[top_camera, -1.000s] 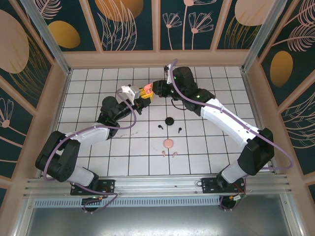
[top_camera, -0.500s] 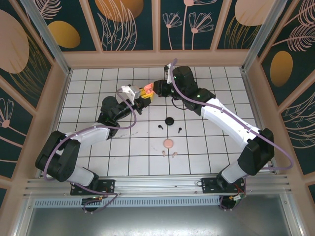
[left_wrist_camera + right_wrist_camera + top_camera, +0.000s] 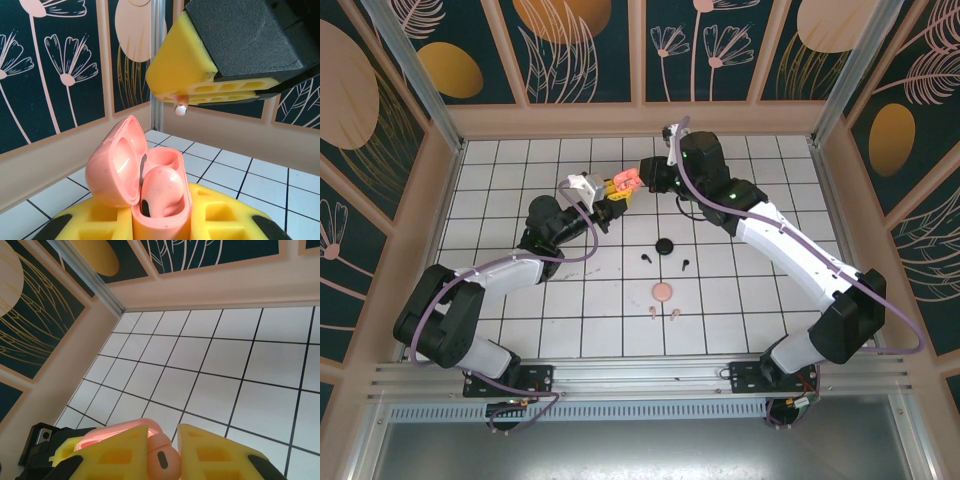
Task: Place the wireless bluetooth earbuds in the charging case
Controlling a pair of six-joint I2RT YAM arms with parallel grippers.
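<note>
a: where's the bud that goes in next?
b: a pink earbud (image 3: 161,460) is pinched in the right jaws, low centre of the right wrist frame; those jaws are narrow, closed on it
a: and the case?
b: the pink charging case (image 3: 114,172) stands with its lid swung open toward the left of the left wrist frame; the left jaws are clamped narrow around its base at the bottom centre; a seated bud (image 3: 162,187) fills the near well; the far well (image 3: 162,157) behind it looks empty
a: how do the two line up?
b: the held bud hangs above the case mouth, well clear of it; its stem tip (image 3: 180,109) pokes out under the yellow pad, upper middle of that frame; its long axis seems to run about straight down the frame; the tip sits a little right of the far well; depth i can't judge
a: so which arm moves?
b: the right arm (image 3: 790,250), i'd say; it carries the bud, and the left arm (image 3: 500,270) only presents the case; likely a small shift leftward in frame, then straight down
a: the rest?
b: loose on the table (image 3: 520,170), lower centre of the overhead frame: a black pair (image 3: 647,258), a pink pair (image 3: 652,312)
</note>
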